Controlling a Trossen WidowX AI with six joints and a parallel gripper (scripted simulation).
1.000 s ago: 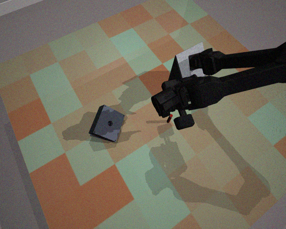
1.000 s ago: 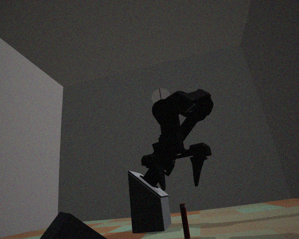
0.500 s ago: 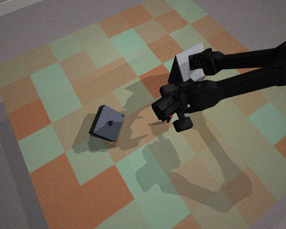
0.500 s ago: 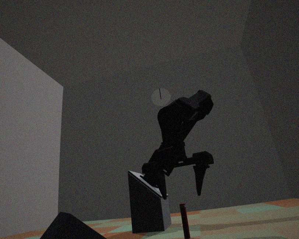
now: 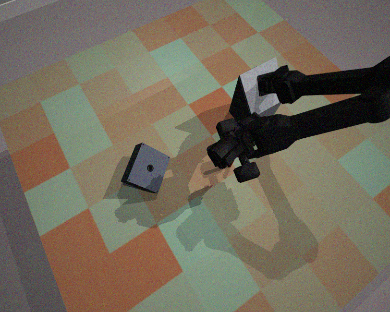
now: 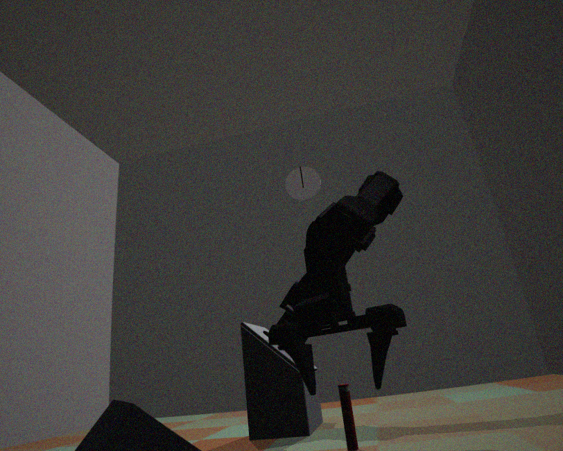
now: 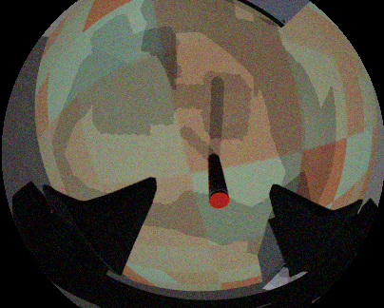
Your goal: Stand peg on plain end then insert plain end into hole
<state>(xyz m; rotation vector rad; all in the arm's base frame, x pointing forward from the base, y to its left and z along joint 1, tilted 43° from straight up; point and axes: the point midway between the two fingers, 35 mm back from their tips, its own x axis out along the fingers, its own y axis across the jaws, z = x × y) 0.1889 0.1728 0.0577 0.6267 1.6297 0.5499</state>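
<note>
The red peg point(image 6: 349, 420) point(image 7: 219, 200) stands on the table on its plain end. Its banded end is up, and the band shows only faintly in the exterior view. A bit of red peg point(image 5: 230, 165) shows beneath the arm in the top view. My gripper point(image 6: 346, 390) point(image 7: 216, 188) is open and empty, pointing down above the peg. In the wrist view the peg's red top lies between the two fingers, touching neither. The grey sloped panel point(image 5: 138, 165) point(image 6: 134, 427) point(image 7: 288, 8) has one empty hole point(image 5: 150, 168) in its face. The fingertips are hidden in the top view.
A pale, sloped-top block point(image 5: 254, 85) point(image 6: 276, 400) stands behind the gripper, with the arm's base on it. The arm's links reach out to the right in the top view. Arm shadows fall across the checkered table point(image 5: 129, 276) and part of the panel.
</note>
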